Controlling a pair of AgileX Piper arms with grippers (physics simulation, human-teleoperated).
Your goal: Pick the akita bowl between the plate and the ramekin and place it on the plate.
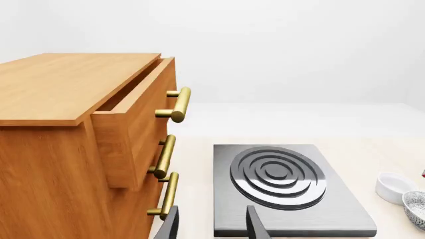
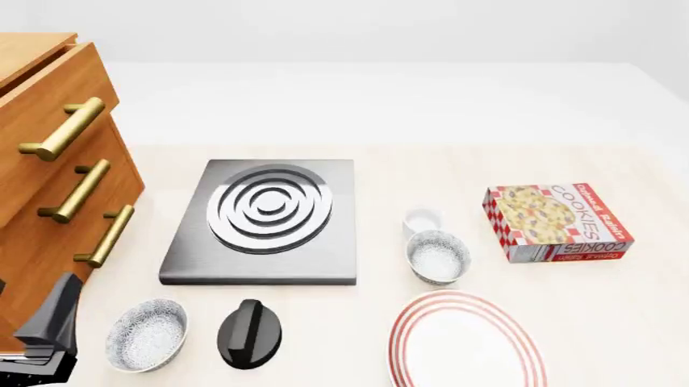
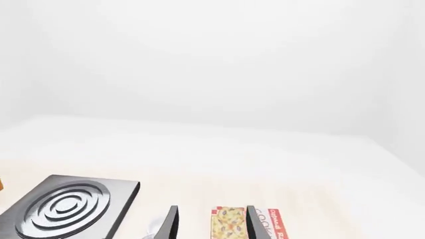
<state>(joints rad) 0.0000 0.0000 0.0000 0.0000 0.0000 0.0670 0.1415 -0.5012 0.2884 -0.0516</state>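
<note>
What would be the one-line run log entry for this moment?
phase: before reach | left tool: open, empty | right tool: open, empty | bowl: untouched, between ramekin and plate | plate: holds nothing

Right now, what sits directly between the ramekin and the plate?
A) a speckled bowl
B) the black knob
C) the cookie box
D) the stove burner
A: in the front view the akita bowl lies just this side of the ramekin and beyond the plate.

akita bowl (image 2: 437, 256): open above | ramekin (image 2: 421, 220) touching far side | plate (image 2: 466, 340) just near | cookie box (image 2: 557, 222) right, apart | stove (image 2: 264, 221) left, gap between
</note>
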